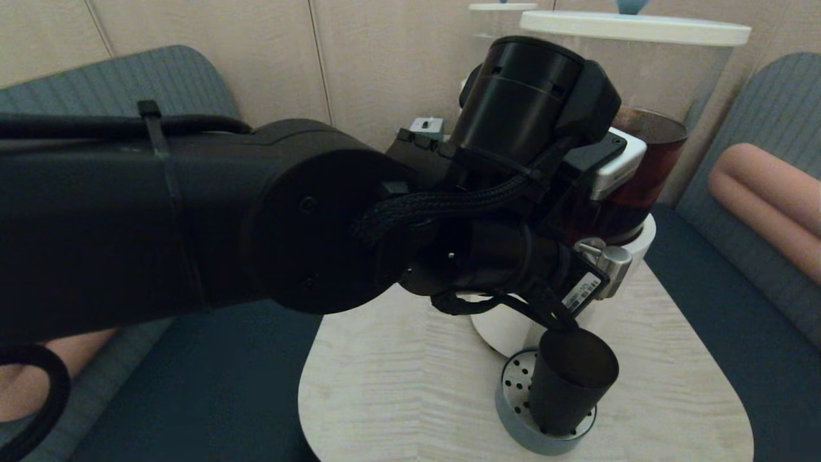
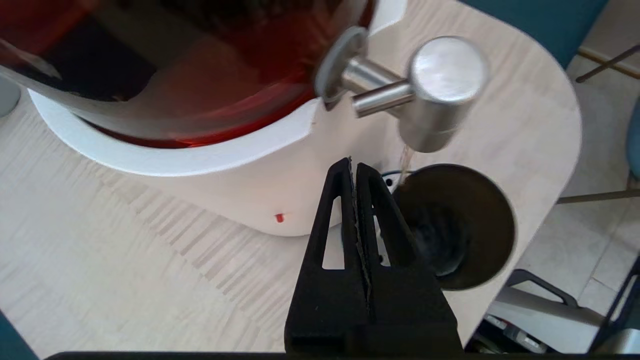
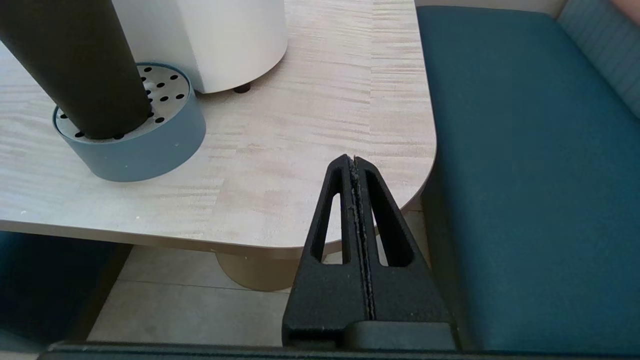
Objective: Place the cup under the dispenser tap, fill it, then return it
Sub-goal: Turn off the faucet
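In the head view the left arm fills the left and middle of the frame, hiding most of the dispenser and much of the bench. The left tool cannot be seen there. The cup is cut off by the upper left edge in the right wrist view.

A pale wood-grain tabletop with rounded corners carries a round grey-blue drip tray, its perforated metal top dotted with dark holes (it sits just beside the white base). Dark teal bench seating wraps around the tabletop, with ribbed grey-blue backrests behind it. A pinkish cylindrical bolster lies against the backrest on the right. Beige wall panels stand behind, and light floor tiles show below the tabletop's edge.
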Controlling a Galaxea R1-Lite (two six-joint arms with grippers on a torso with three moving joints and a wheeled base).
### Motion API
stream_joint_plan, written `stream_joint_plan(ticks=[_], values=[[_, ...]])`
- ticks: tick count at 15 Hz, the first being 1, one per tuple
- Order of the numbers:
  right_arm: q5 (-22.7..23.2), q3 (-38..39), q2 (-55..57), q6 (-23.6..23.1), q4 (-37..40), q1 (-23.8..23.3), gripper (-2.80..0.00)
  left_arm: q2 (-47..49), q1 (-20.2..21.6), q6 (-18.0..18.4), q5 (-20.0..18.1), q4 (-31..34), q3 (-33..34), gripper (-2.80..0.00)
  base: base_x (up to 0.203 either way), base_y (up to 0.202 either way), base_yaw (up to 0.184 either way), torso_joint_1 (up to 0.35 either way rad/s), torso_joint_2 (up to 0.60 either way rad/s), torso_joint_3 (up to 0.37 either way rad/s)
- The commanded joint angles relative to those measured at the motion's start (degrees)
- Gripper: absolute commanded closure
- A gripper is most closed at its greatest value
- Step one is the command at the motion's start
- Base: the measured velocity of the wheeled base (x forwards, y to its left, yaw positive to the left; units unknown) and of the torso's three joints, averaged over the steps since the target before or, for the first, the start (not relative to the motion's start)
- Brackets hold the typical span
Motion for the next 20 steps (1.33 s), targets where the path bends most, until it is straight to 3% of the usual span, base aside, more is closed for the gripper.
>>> stream_joint_plan(ticks=[1, 20], values=[[-0.01, 0.0, 0.06, 0.03, 0.01, 0.01, 0.0, -0.46, -1.04, -0.02, -0.06, 0.13, 0.01, 0.0, 0.0, 0.0, 0.0, 0.0, 0.0, 0.0], [-0.01, 0.0, 0.06, -0.05, 0.01, 0.01, 0.0, 3.67, -1.15, 0.32, -0.41, -0.01, -4.65, 0.0, 0.0, 0.0, 0.0, 0.0, 0.0, 0.0]])
